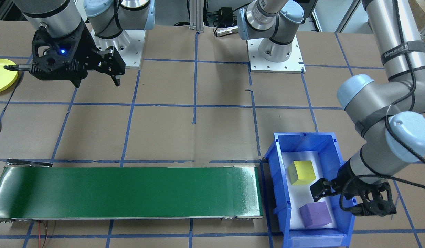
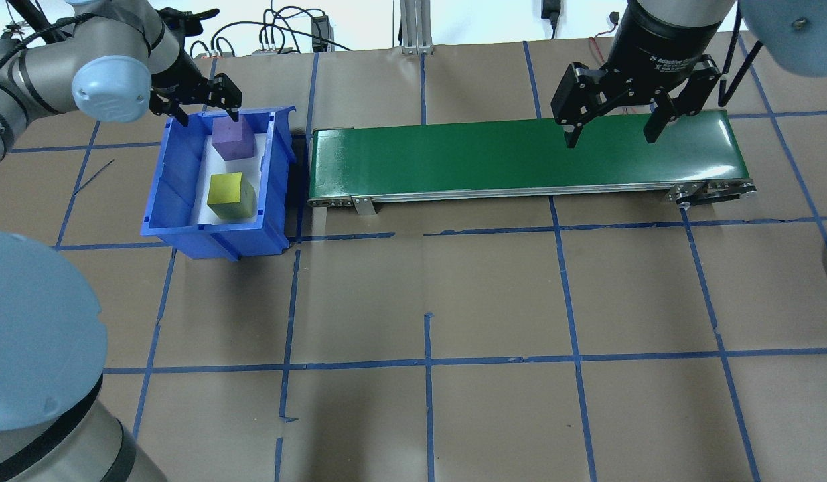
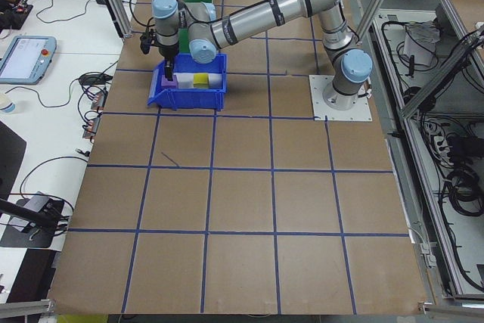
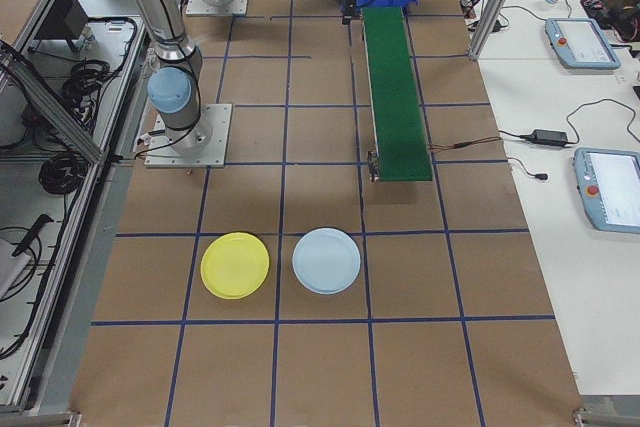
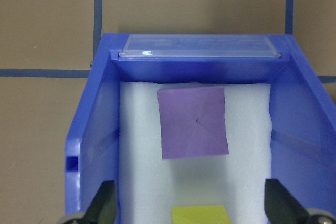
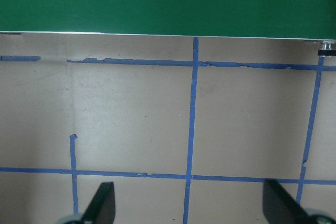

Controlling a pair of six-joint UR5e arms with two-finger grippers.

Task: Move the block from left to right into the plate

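Brown paper gridded with blue tape covers the tabletop [image 2: 453, 301], and the action sits at its left end. Over the blue bin [image 2: 179, 201] hangs the left gripper [image 2: 202, 100], its fingers spread wide and empty, lined up above the purple block [image 2: 233, 140] at the bin's far end. The wrist view looks straight down on that block, roughly centred between the two fingertips, which suggests a descent to grasp it is the step in hand. Nearer the robot in the same bin, on the white foam liner, lies a yellow block [image 2: 230, 194], apart from the purple one.

Just beside the bin's right wall starts the green conveyor belt [image 2: 520, 157], bare along its length; it looks placed to carry a block across to the other arm. Off to the side of its middle the right gripper [image 2: 611, 127] hovers open and empty, probably waiting to receive. Well beyond the belt's end lie a yellow plate [image 4: 235, 265] and a pale blue plate [image 4: 326, 261], side by side. Which is the target, the task does not say.
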